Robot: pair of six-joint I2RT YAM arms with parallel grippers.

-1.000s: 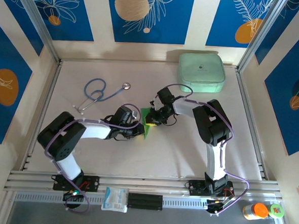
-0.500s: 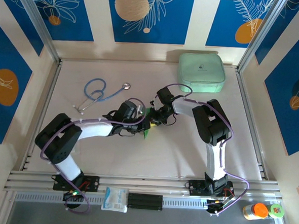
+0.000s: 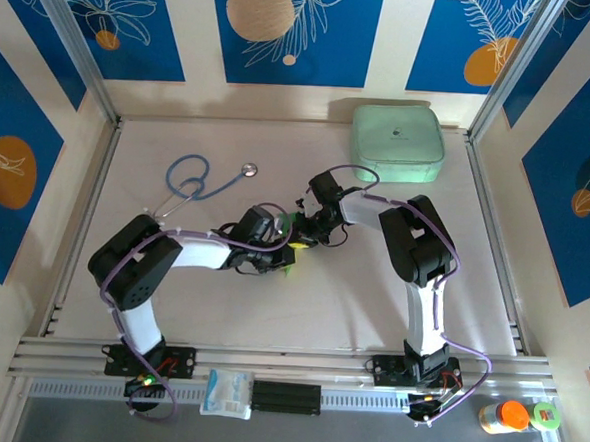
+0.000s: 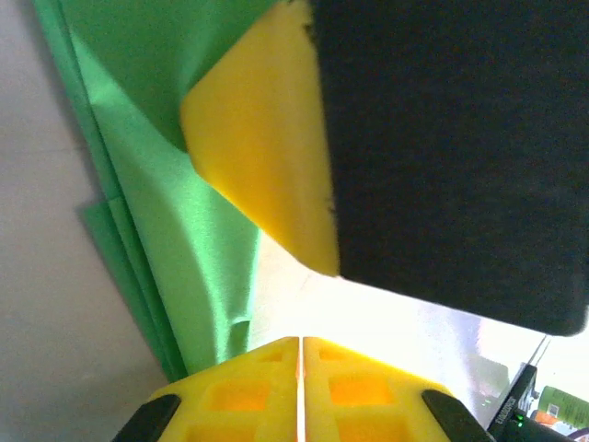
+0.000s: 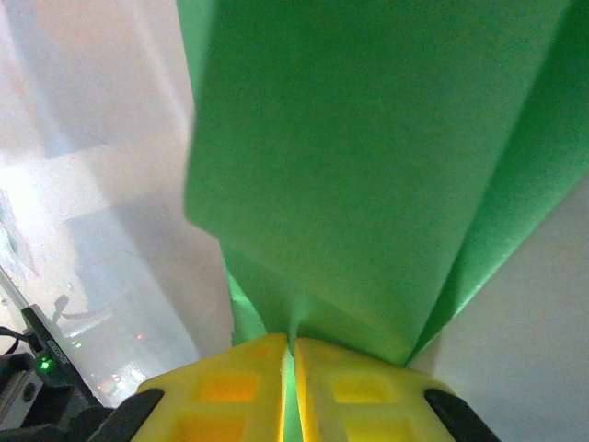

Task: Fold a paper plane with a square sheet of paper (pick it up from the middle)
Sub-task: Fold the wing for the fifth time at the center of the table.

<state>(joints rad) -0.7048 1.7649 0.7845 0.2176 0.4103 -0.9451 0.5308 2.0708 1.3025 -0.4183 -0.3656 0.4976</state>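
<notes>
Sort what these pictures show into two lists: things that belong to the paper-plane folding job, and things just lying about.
Belongs to the job:
- the folded green paper
- the right gripper, pinching it
- the left gripper, at its edge

Just lying about:
- the mint case
- the stethoscope
- the white packet and the orange-capped bottle, both by the front rail

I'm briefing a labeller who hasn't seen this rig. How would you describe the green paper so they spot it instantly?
Start at the pale mint case far back on the table, then come forward to where the left gripper and right gripper meet. The green paper sits between them: thin, creased and vivid, unlike the rounded case or blue stethoscope.
</notes>
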